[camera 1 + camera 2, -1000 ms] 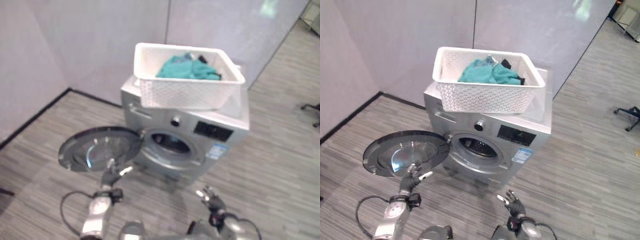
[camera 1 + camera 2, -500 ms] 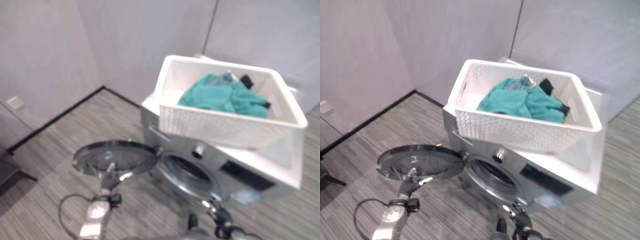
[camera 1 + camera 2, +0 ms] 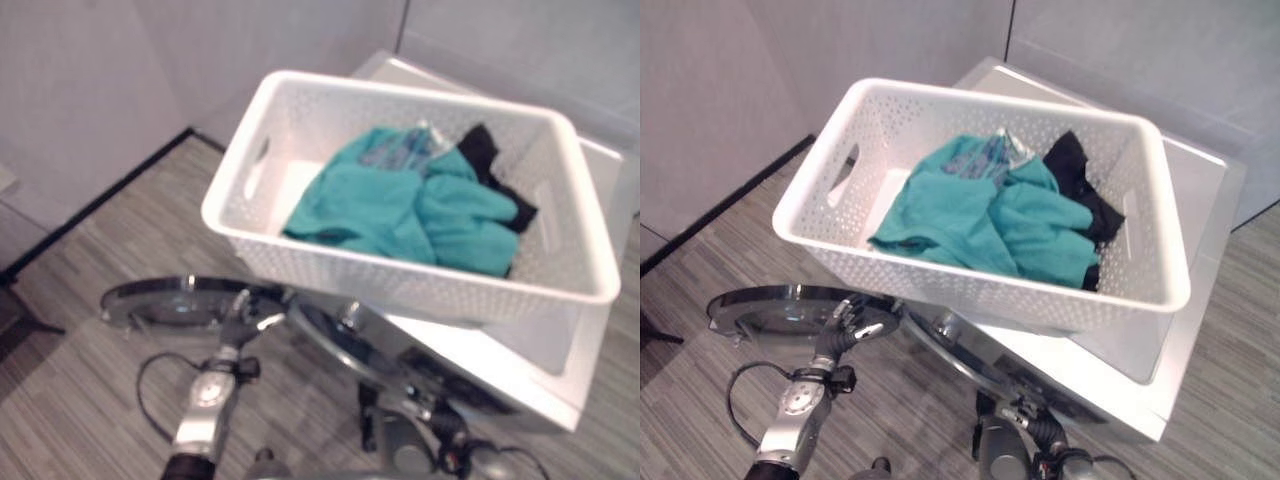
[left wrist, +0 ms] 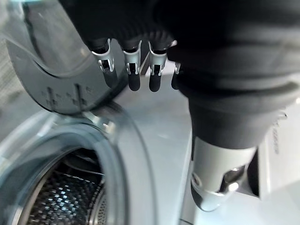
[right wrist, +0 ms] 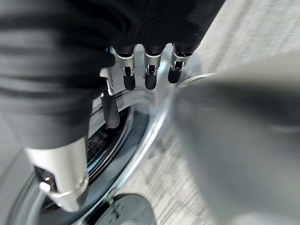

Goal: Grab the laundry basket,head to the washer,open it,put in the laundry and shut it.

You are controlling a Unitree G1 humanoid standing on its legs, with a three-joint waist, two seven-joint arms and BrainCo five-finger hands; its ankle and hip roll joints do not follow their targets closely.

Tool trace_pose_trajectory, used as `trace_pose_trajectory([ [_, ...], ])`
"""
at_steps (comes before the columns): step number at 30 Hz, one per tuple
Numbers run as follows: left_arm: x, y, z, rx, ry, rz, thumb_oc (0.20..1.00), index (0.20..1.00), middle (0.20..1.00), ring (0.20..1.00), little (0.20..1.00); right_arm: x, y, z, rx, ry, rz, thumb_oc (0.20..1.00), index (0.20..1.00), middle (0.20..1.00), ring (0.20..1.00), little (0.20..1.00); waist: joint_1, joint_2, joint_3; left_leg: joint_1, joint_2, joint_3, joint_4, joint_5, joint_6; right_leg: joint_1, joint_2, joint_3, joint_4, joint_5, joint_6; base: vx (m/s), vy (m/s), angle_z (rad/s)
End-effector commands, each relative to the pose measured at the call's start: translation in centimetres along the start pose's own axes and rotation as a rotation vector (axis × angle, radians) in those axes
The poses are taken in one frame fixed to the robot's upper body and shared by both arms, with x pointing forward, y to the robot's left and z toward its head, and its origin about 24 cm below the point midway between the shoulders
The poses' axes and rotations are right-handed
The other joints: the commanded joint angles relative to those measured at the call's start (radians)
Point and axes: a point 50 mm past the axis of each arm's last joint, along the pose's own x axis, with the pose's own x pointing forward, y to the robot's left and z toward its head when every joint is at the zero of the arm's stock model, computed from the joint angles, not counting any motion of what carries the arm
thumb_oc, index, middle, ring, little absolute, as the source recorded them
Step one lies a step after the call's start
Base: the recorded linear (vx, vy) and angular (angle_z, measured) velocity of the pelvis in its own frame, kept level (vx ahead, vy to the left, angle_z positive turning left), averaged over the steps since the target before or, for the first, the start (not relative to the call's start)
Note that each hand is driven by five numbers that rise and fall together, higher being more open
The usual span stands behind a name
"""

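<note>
basket: white perforated plastic laundry basket [image 3: 970, 290] on top of silver front-loading washer [image 3: 1185, 260], teal clothes [image 3: 990, 215] inside
door: round glass washer door [image 3: 185, 300] swung open
left hand [image 3: 245, 315]: fingers relaxed, empty, by door
right hand [image 5: 140, 75]: fingers straight, empty

Basket's on top of the washer

White perforated plastic laundry basket [image 3: 970, 290] sits above the silver washing machine's [image 3: 1180, 330] round opening.

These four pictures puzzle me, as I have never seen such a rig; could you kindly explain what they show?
A humanoid robot stands at a washer. Two pictures come from cameras on its head, looking down; two come from cameras on its wrists. On the washer's top sits a white laundry basket holding teal laundry and a dark piece. The washer door stands open. The left hand is by the door and the right hand is low before the washer; both are open and hold nothing.
</note>
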Motion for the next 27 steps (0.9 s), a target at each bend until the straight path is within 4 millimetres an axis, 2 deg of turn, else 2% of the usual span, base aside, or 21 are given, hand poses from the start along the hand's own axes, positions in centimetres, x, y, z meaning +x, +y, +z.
trace_pose_trajectory([
  [1, -1.1, 1.7, 0.4, 0.041, -0.049, 0.018, 1.000, 1.000, 1.000, 1.000, 1.000, -2.9, -2.2, 17.1, -0.069, -0.825, -0.197, 1.000, 1.000, 1.000, 1.000, 1.000, 0.028, -0.055, -0.054, 0.062, -0.009, 0.018, 0.011, 0.044, 0.054, 0.045, -0.148, 0.021, -0.054, 0.075, 0.094, -0.02, 0.039, -0.16],
  [2, -1.1, 1.7, 0.4, 0.041, -0.049, 0.017, 1.000, 1.000, 1.000, 1.000, 1.000, -2.9, -2.2, 17.1, -0.069, -0.825, -0.197, 1.000, 1.000, 1.000, 1.000, 1.000, 0.028, -0.055, -0.054, 0.063, -0.009, 0.018, 0.011, 0.044, 0.054, 0.045, -0.148, 0.021, -0.054, 0.075, 0.094, -0.01, 0.042, -0.16],
  [4, -1.4, 1.8, 0.3, 0.038, -0.051, 0.031, 1.000, 1.000, 1.000, 1.000, 1.000, -4.9, -2.5, 18.3, -0.074, -0.931, -0.268, 1.000, 1.000, 1.000, 1.000, 1.000, 0.016, -0.050, -0.053, 0.072, -0.011, 0.023, 0.011, 0.035, 0.059, 0.046, -0.149, 0.024, -0.052, 0.077, 0.096, -0.01, 0.050, -0.02],
  [6, -1.4, 2.0, 0.4, 0.041, -0.058, 0.043, 1.000, 1.000, 1.000, 1.000, 1.000, -6.5, -2.9, 18.9, -0.083, -0.998, -0.330, 1.000, 1.000, 1.000, 1.000, 1.000, 0.004, -0.048, -0.052, 0.083, -0.015, 0.030, 0.011, 0.026, 0.063, 0.049, -0.150, 0.028, -0.056, 0.081, 0.099, -0.02, 0.059, 0.01],
  [8, -1.5, 2.1, 0.5, 0.041, -0.062, 0.050, 1.000, 1.000, 1.000, 1.000, 1.000, -7.0, -3.0, 19.0, -0.087, -1.020, -0.354, 1.000, 1.000, 1.000, 1.000, 1.000, -0.001, -0.048, -0.051, 0.091, -0.017, 0.035, 0.011, 0.021, 0.065, 0.051, -0.149, 0.031, -0.058, 0.086, 0.102, -0.02, 0.046, -0.10],
  [9, -1.6, 2.3, 0.4, 0.043, -0.060, 0.060, 1.000, 1.000, 1.000, 1.000, 1.000, -8.2, -3.1, 19.4, -0.099, -1.067, -0.388, 1.000, 1.000, 1.000, 1.000, 1.000, -0.013, -0.053, -0.048, 0.109, -0.024, 0.048, 0.011, 0.007, 0.068, 0.054, -0.147, 0.042, -0.060, 0.094, 0.107, -0.04, 0.069, -0.15],
  [11, -1.7, 2.3, 0.0, 0.051, -0.047, 0.064, 1.000, 1.000, 1.000, 1.000, 1.000, -9.6, -3.8, 19.6, -0.045, -1.132, -0.471, 1.000, 1.000, 1.000, 1.000, 1.000, -0.034, -0.057, -0.047, 0.130, -0.034, 0.057, 0.011, -0.012, 0.076, 0.063, -0.148, 0.057, -0.064, 0.104, 0.111, -0.07, 0.103, -0.24],
  [13, -1.7, 2.4, -0.1, 0.053, -0.043, 0.068, 1.000, 1.000, 1.000, 1.000, 1.000, -9.9, -3.8, 19.5, -0.014, -1.147, -0.494, 1.000, 1.000, 1.000, 1.000, 1.000, -0.042, -0.059, -0.048, 0.138, -0.040, 0.062, 0.011, -0.021, 0.080, 0.065, -0.150, 0.063, -0.066, 0.108, 0.113, -0.06, 0.081, -0.29],
  [15, -1.9, 2.5, -0.4, 0.056, -0.028, 0.074, 1.000, 1.000, 1.000, 1.000, 1.000, -11.0, -4.3, 19.3, 0.004, -1.173, -0.574, 1.000, 1.000, 1.000, 1.000, 1.000, -0.065, -0.069, -0.054, 0.157, -0.064, 0.079, 0.011, -0.040, 0.091, 0.063, -0.155, 0.087, -0.070, 0.124, 0.120, -0.08, 0.113, -0.22],
  [18, -1.9, 2.5, -0.6, 0.057, -0.023, 0.078, 1.000, 1.000, 1.000, 1.000, 1.000, -11.5, -4.9, 18.9, 0.002, -1.165, -0.661, 1.000, 1.000, 1.000, 1.000, 1.000, -0.077, -0.071, -0.054, 0.177, -0.074, 0.096, 0.011, -0.054, 0.096, 0.064, -0.154, 0.104, -0.070, 0.133, 0.125, -0.05, 0.098, -0.34],
  [23, -1.7, 2.2, -0.8, 0.042, -0.011, 0.095, 1.000, 1.000, 1.000, 1.000, 1.000, -11.5, -7.7, 17.6, 0.035, -1.073, -0.915, 1.000, 1.000, 1.000, 1.000, 1.000, -0.101, -0.071, -0.066, 0.214, -0.094, 0.128, 0.011, -0.077, 0.108, 0.074, -0.154, 0.136, -0.086, 0.156, 0.136, -0.04, 0.092, -0.33],
  [27, -1.2, 1.3, -0.9, 0.021, -0.008, 0.082, 1.000, 1.000, 1.000, 1.000, 1.000, -11.9, -8.0, 18.1, 0.028, -1.085, -0.969, 1.000, 1.000, 1.000, 1.000, 1.000, -0.101, -0.073, -0.073, 0.231, -0.102, 0.137, 0.011, -0.085, 0.114, 0.079, -0.156, 0.140, -0.096, 0.165, 0.141, -0.04, 0.049, -0.12],
])
